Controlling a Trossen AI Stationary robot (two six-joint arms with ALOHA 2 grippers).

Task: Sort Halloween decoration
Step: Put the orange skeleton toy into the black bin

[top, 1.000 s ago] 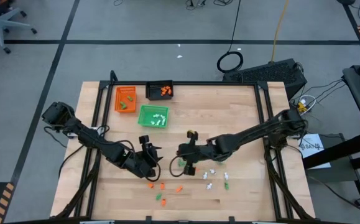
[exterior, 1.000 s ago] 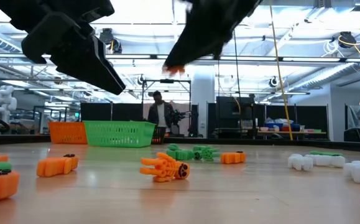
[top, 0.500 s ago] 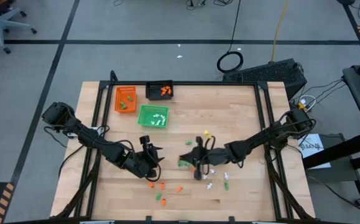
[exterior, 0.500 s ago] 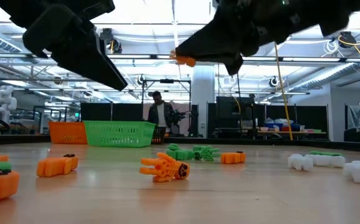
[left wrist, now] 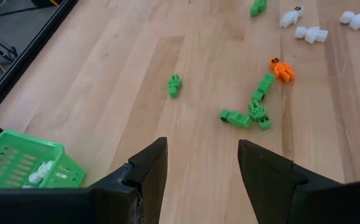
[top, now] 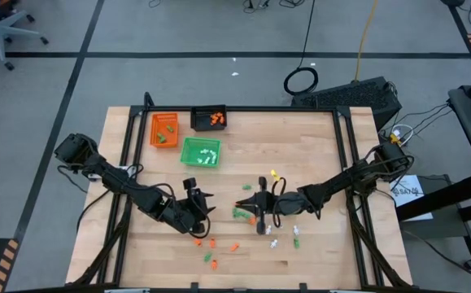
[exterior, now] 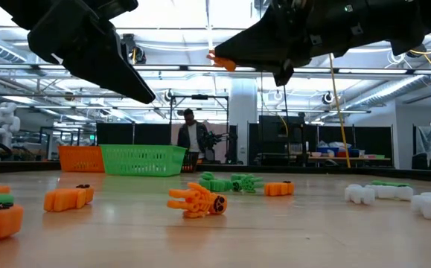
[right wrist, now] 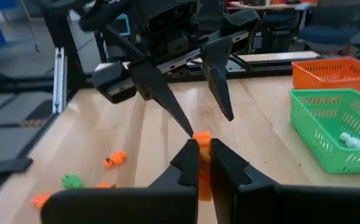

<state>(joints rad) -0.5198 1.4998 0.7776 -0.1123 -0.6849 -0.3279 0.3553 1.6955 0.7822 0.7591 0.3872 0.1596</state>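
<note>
An orange piece (right wrist: 201,163) sits pinched in the closed right gripper (right wrist: 201,160), held above mid-table. The left gripper (left wrist: 201,163) hovers nearby, partly open and empty. Some pieces already lie in the green tray (top: 200,152), orange tray (top: 163,129) and black tray (top: 208,118); many remain scattered on the table (top: 316,146), so sorting looks partly done.

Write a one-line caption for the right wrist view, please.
Right gripper shut on an orange piece, facing the open left gripper above the table.
</note>
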